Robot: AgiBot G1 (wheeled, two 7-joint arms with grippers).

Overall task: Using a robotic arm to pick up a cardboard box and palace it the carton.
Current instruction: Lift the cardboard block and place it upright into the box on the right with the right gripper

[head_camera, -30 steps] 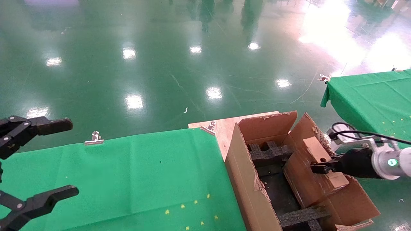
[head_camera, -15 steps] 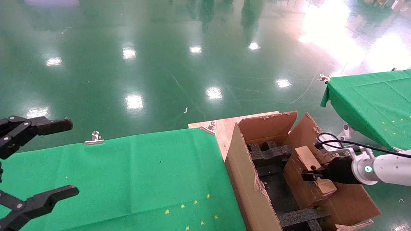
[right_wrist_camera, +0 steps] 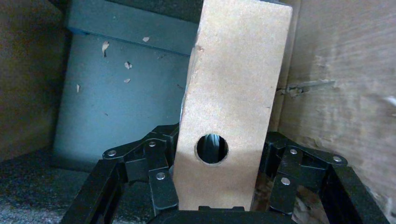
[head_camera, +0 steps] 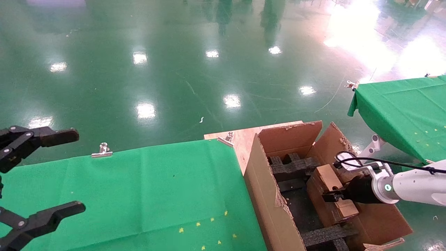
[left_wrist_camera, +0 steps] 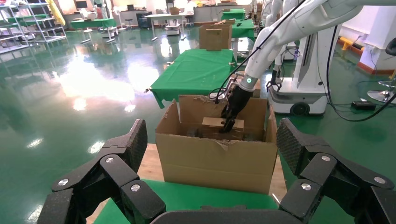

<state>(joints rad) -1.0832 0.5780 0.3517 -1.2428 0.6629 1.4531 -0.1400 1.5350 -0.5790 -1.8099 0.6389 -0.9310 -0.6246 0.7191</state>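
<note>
The robotic arm (head_camera: 414,184) on the robot's right reaches in from the side over the carton (head_camera: 264,195), its white casing and black cable plain to see from where the head camera looks down. Its right gripper (head_camera: 332,197) is clamped on the cardboard box (head_camera: 332,190), one black linked finger on each side of it, and the box is held inside the carton's opening, against the carton's right-hand inner wall and tilted a little. In the right wrist view the box (right_wrist_camera: 233,107) fills the middle, its round hole facing the camera, with the fingers (right_wrist_camera: 154,172) pressed to its two broad sides and dark foam (right_wrist_camera: 121,88) showing behind it. Black foam dividers (head_camera: 292,165) sit at the far end of the carton and another strip lies at the near end. The carton has ragged, torn flaps and stands on a wooden board (head_camera: 240,137) at the end of a table under a green cloth (head_camera: 139,188). The left gripper (head_camera: 31,181) hangs parked over that cloth at the left edge, well apart from the carton, its fingers spread wide with nothing between them. A second green-covered table (head_camera: 400,108) stands off to the right on the glossy green floor (head_camera: 174,69).
</note>
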